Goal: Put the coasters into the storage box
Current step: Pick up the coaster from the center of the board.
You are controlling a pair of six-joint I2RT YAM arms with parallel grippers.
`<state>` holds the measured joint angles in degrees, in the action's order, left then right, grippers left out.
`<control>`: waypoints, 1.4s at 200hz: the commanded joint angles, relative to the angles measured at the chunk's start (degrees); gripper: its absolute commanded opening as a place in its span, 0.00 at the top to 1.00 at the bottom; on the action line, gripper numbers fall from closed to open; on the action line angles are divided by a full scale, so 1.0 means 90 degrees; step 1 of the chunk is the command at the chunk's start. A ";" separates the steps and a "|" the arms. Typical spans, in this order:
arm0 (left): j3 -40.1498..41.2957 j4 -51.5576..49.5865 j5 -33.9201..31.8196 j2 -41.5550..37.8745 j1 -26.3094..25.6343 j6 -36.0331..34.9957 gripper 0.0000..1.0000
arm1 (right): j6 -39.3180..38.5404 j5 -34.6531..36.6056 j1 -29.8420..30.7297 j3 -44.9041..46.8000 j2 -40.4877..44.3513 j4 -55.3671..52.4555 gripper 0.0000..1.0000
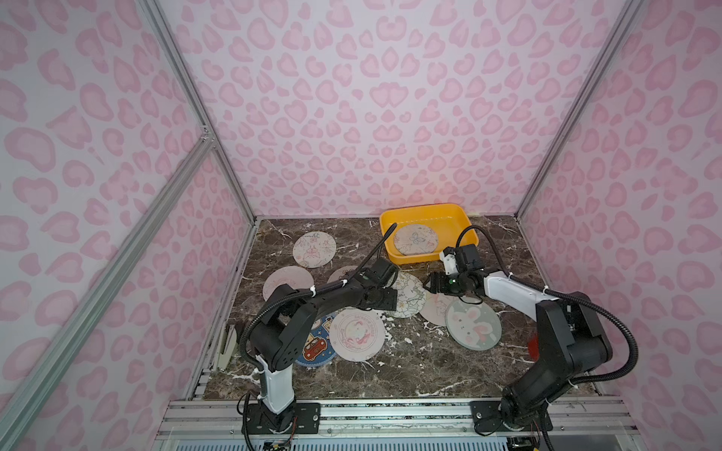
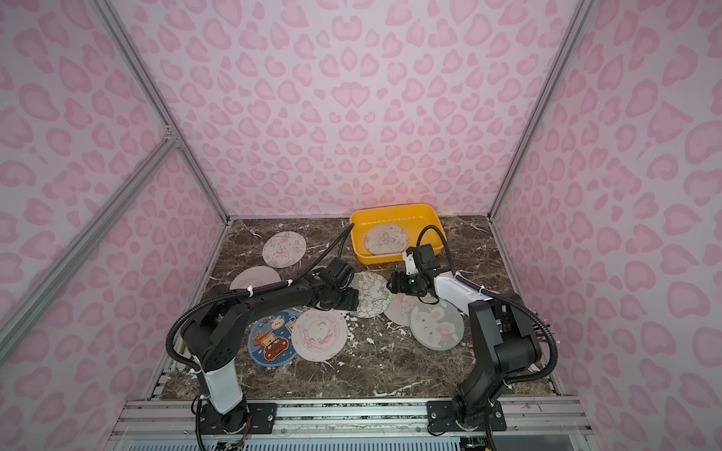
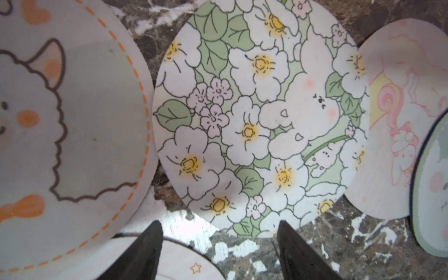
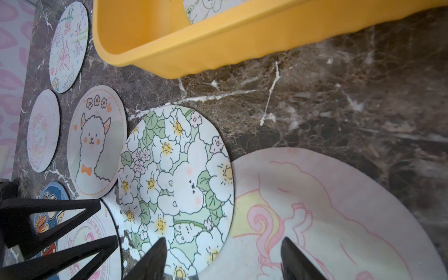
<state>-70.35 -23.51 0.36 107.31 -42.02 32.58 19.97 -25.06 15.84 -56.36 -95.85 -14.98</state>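
Two end effectors flank one thin, round, flower-printed coaster (image 1: 409,293) lying flat on the dark, white-veined marble bench (image 1: 410,371). In a top view the left end effector (image 1: 392,301) sits at its 9 o'clock and the right end effector (image 1: 426,286) at its 3 o'clock. Both have black tapered fingers (image 3: 150,247) spread apart, gripping nothing. The shallow yellow-orange plastic storage box (image 1: 406,258), round-cornered, stands at that coaster's 1 o'clock and holds one pale butterfly-printed coaster (image 1: 415,239). Other pastel coasters (image 1: 473,326) lie nearby, some overlapping.
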 commanded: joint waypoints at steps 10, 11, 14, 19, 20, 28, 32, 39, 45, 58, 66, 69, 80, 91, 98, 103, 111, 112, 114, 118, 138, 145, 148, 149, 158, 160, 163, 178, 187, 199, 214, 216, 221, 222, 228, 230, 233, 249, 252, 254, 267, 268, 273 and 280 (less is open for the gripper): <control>-0.0094 0.0263 -0.0040 0.0199 0.0002 0.0194 0.25 | -0.0001 -0.0150 0.0009 0.0056 -0.0175 0.0272 0.25; -0.0094 0.0266 -0.0040 0.0203 0.0001 0.0191 0.25 | -0.0002 -0.0147 0.0008 0.0058 -0.0187 0.0275 0.26; -0.0094 0.0283 -0.0040 0.0219 0.0001 0.0198 0.25 | -0.0004 -0.0165 0.0017 0.0062 -0.0200 0.0286 0.26; -0.0094 0.0296 -0.0041 0.0242 0.0003 0.0199 0.25 | -0.0003 -0.0190 0.0017 0.0076 -0.0221 0.0305 0.27; -0.0099 0.0297 -0.0041 0.0248 0.0002 0.0199 0.25 | -0.0002 -0.0192 0.0012 0.0078 -0.0225 0.0306 0.27; -0.0105 0.0305 -0.0035 0.0290 0.0003 0.0206 0.26 | -0.0007 -0.0224 0.0026 0.0102 -0.0256 0.0330 0.27; -0.0117 0.0291 -0.0040 0.0316 0.0001 0.0217 0.26 | 0.0001 -0.0241 0.0028 0.0116 -0.0269 0.0348 0.27; -0.0136 0.0291 -0.0031 0.0355 0.0002 0.0223 0.26 | 0.0008 -0.0267 0.0037 0.0134 -0.0299 0.0379 0.28; -0.0136 0.0293 -0.0036 0.0376 0.0002 0.0227 0.27 | 0.0017 -0.0298 0.0046 0.0162 -0.0322 0.0408 0.28; -0.0109 0.0298 -0.0059 0.0391 0.0011 0.0245 0.27 | 0.0026 -0.0348 0.0086 0.0197 -0.0370 0.0451 0.29; -0.0090 0.0320 -0.0078 0.0391 0.0001 0.0266 0.27 | 0.0037 -0.0361 0.0112 0.0225 -0.0387 0.0480 0.29; -0.0076 0.0331 -0.0079 0.0399 0.0001 0.0267 0.27 | 0.0037 -0.0368 0.0116 0.0238 -0.0391 0.0496 0.30; -0.0057 0.0336 -0.0089 0.0401 0.0001 0.0297 0.27 | 0.0056 -0.0409 0.0141 0.0273 -0.0424 0.0545 0.30; -0.0045 0.0354 -0.0106 0.0401 0.0002 0.0325 0.28 | 0.0061 -0.0447 0.0171 0.0276 -0.0457 0.0587 0.30; -0.0028 0.0387 -0.0108 0.0398 0.0002 0.0322 0.28 | 0.0064 -0.0471 0.0173 0.0279 -0.0485 0.0607 0.30; -0.0040 0.0404 -0.0117 0.0401 0.0014 0.0335 0.28 | 0.0064 -0.0482 0.0195 0.0276 -0.0500 0.0617 0.31; -0.0038 0.0404 -0.0128 0.0416 0.0011 0.0333 0.28 | 0.0061 -0.0480 0.0196 0.0260 -0.0528 0.0627 0.31; -0.0037 0.0395 -0.0128 0.0418 0.0011 0.0334 0.28 | 0.0064 -0.0479 0.0195 0.0263 -0.0535 0.0628 0.31; -0.0050 0.0400 -0.0128 0.0420 0.0012 0.0335 0.28 | 0.0066 -0.0484 0.0194 0.0263 -0.0533 0.0634 0.31; -0.0063 0.0403 -0.0133 0.0435 0.0013 0.0335 0.28 | 0.0064 -0.0478 0.0194 0.0256 -0.0545 0.0637 0.31; -0.0119 0.0365 -0.0157 0.0488 0.0035 0.0325 0.28 | 0.0057 -0.0482 0.0203 0.0198 -0.0638 0.0639 0.32; -0.0135 0.0342 -0.0174 0.0498 0.0045 0.0320 0.28 | 0.0049 -0.0480 0.0203 0.0192 -0.0666 0.0639 0.32; -0.0131 0.0331 -0.0178 0.0499 0.0049 0.0320 0.28 | 0.0039 -0.0481 0.0203 0.0193 -0.0680 0.0638 0.32; -0.0132 0.0334 -0.0177 0.0499 0.0049 0.0323 0.28 | 0.0038 -0.0474 0.0203 0.0195 -0.0684 0.0639 0.33; -0.0140 0.0316 -0.0186 0.0494 0.0057 0.0321 0.28 | 0.0036 -0.0475 0.0205 0.0197 -0.0708 0.0645 0.33; -0.0140 0.0302 -0.0187 0.0498 0.0059 0.0324 0.28 | 0.0037 -0.0482 0.0206 0.0200 -0.0715 0.0653 0.33; -0.0137 0.0304 -0.0188 0.0507 0.0059 0.0317 0.28 | 0.0037 -0.0483 0.0204 0.0208 -0.0726 0.0658 0.34; -0.0136 0.0261 -0.0196 0.0518 0.0062 0.0316 0.29 | 0.0030 -0.0514 0.0235 0.0223 -0.0768 0.0697 0.35; -0.0108 0.0266 -0.0196 0.0528 0.0061 0.0316 0.29 | 0.0032 -0.0518 0.0261 0.0226 -0.0792 0.0708 0.35; -0.0099 0.0266 -0.0178 0.0547 0.0059 0.0316 0.29 | 0.0036 -0.0517 0.0307 0.0198 -0.0826 0.0708 0.36; -0.0065 0.0276 -0.0144 0.0572 0.0064 0.0322 0.30 | 0.0056 -0.0509 0.0366 0.0172 -0.0868 0.0698 0.37; -0.0065 0.0282 -0.0132 0.0573 0.0061 0.0325 0.30 | 0.0057 -0.0505 0.0373 0.0169 -0.0877 0.0691 0.37; -0.0055 0.0291 -0.0133 0.0577 0.0060 0.0326 0.30 | 0.0062 -0.0494 0.0394 0.0178 -0.0894 0.0697 0.37; -0.0050 0.0294 -0.0130 0.0577 0.0060 0.0330 0.30 | 0.0059 -0.0491 0.0392 0.0173 -0.0893 0.0693 0.37; -0.0035 0.0298 -0.0123 0.0577 0.0060 0.0338 0.31 | 0.0066 -0.0485 0.0416 0.0163 -0.0910 0.0683 0.37; -0.0035 0.0300 -0.0120 0.0577 0.0060 0.0331 0.31 | 0.0064 -0.0479 0.0422 0.0160 -0.0919 0.0680 0.37; -0.0027 0.0303 -0.0118 0.0577 0.0060 0.0335 0.31 | 0.0074 -0.0464 0.0435 0.0164 -0.0926 0.0668 0.38; -0.0006 0.0307 -0.0103 0.0594 0.0060 0.0335 0.31 | 0.0084 -0.0463 0.0475 0.0148 -0.0973 0.0656 0.39; -0.0006 0.0316 -0.0092 0.0595 0.0060 0.0335 0.31 | 0.0086 -0.0455 0.0484 0.0157 -0.0978 0.0650 0.39; 0.0004 0.0314 -0.0090 0.0596 0.0060 0.0335 0.31 | 0.0086 -0.0457 0.0491 0.0156 -0.0980 0.0649 0.40; 0.0009 0.0315 -0.0070 0.0606 0.0060 0.0335 0.32 | 0.0098 -0.0451 0.0515 0.0156 -0.0990 0.0639 0.42; 0.0006 0.0321 -0.0069 0.0606 0.0060 0.0335 0.32 | 0.0102 -0.0449 0.0516 0.0157 -0.0990 0.0639 0.42; 0.0013 0.0327 -0.0069 0.0606 0.0060 0.0328 0.32 | 0.0112 -0.0447 0.0516 0.0168 -0.0991 0.0653 0.44; 0.0020 0.0330 -0.0062 0.0606 0.0060 0.0323 0.32 | 0.0130 -0.0436 0.0520 0.0178 -0.0974 0.0661 0.46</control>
<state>-70.94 -17.91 -1.67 111.74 -41.58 35.44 20.38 -29.32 20.05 -55.31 -103.74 -5.50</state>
